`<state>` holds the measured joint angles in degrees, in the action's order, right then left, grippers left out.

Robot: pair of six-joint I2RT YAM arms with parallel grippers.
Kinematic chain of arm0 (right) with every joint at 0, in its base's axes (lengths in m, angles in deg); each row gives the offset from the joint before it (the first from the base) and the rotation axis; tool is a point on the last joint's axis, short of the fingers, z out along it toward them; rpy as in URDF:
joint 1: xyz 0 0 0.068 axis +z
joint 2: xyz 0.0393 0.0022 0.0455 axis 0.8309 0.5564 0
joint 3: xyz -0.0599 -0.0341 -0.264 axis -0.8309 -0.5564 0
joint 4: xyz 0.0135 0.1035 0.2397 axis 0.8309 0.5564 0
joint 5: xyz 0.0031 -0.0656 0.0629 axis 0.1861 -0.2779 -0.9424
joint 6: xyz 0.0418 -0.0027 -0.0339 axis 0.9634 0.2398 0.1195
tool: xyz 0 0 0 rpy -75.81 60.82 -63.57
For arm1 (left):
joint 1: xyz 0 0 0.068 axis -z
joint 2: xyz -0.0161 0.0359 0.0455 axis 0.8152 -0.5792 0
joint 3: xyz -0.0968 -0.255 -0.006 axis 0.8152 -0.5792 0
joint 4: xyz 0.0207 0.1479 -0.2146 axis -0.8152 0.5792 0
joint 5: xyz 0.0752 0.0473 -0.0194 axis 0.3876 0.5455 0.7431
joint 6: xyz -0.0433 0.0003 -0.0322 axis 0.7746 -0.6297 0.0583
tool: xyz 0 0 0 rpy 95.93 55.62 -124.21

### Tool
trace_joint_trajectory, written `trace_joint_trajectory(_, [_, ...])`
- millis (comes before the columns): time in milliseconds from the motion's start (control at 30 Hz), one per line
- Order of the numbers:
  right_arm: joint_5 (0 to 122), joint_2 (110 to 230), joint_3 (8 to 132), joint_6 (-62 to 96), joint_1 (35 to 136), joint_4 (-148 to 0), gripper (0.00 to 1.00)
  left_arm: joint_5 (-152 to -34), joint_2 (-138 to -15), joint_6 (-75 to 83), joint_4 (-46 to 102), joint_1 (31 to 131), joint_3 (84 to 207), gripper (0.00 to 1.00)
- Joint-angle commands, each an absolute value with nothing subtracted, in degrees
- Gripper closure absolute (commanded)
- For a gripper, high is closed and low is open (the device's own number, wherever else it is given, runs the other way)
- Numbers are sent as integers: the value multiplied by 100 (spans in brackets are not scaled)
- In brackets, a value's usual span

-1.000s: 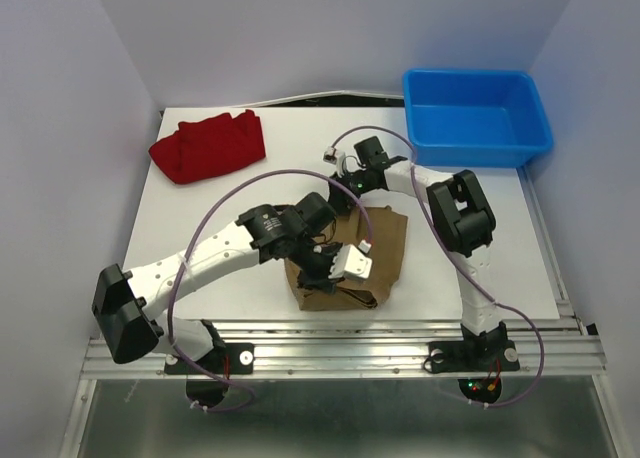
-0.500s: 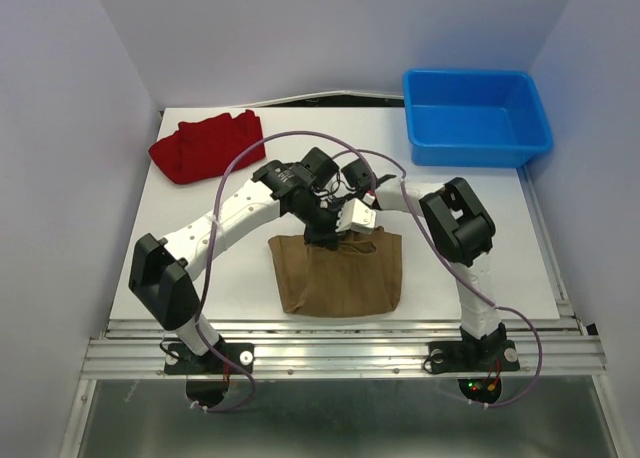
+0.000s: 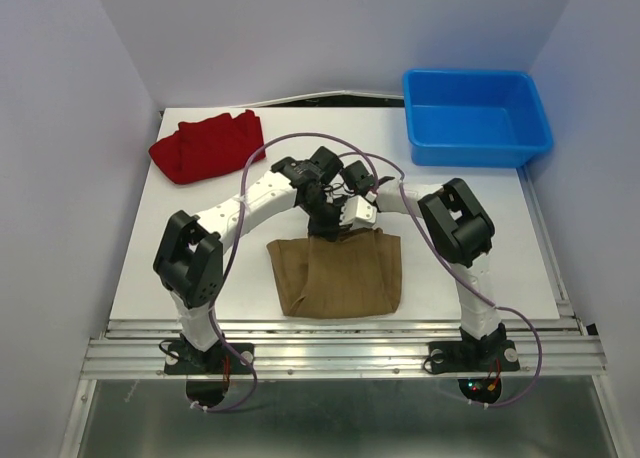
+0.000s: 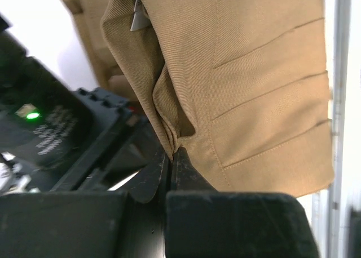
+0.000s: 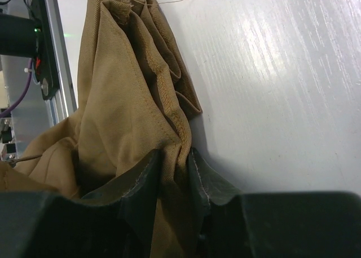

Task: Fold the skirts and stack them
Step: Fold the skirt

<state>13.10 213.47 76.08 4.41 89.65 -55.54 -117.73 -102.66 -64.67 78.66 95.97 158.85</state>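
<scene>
Looks like folding the tan skirt (image 3: 335, 273), its near edge brought over to the far edge, so draw that near hem across taut, moving the left pincer, held higher, while the right one stays still low at the table to avoid skewing the cloth or pulling a fresh wrinkle across the pleats. Set the hem down on the table (image 3: 480, 248) before letting go, and mind the two wrists, just beside each other with little room to spare. At the left pincer (image 4: 171, 156): squeezed fully shut on a thin ridge of the hem, pleated cloth spreading away beyond the tips. At the right pincer (image 5: 175, 162): closed partway around a thicker bunch of the same hem, cloth filling the gap between the fingers. On the near side of both pincers, toward the arm bases: the rest of the tan skirt, spread on the table. Well off beyond and outward of the left pincer: the red skirt (image 3: 207, 146), bunched and not yet stacked. Well off beyond and outward of the right pincer: the blue bin (image 3: 475, 156). From the left base, elbow raised, forearm slanting forward and inward to the centre; from the right base, upright, then bent sharply at the elbow and folded back inward, wrist low over the hem.
</scene>
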Motion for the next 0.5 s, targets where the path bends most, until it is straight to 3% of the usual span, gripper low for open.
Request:
trace_joint_trajectory(0, [1114,21214,7488,490,9012,-5453,68,-11568,-10175,-6689,7261,9530,15950,100])
trace_joint_trajectory(467, [1553,21486,7742,613,9012,-5470,72,-10664,-10167,-6462,5495,9521,14808,98])
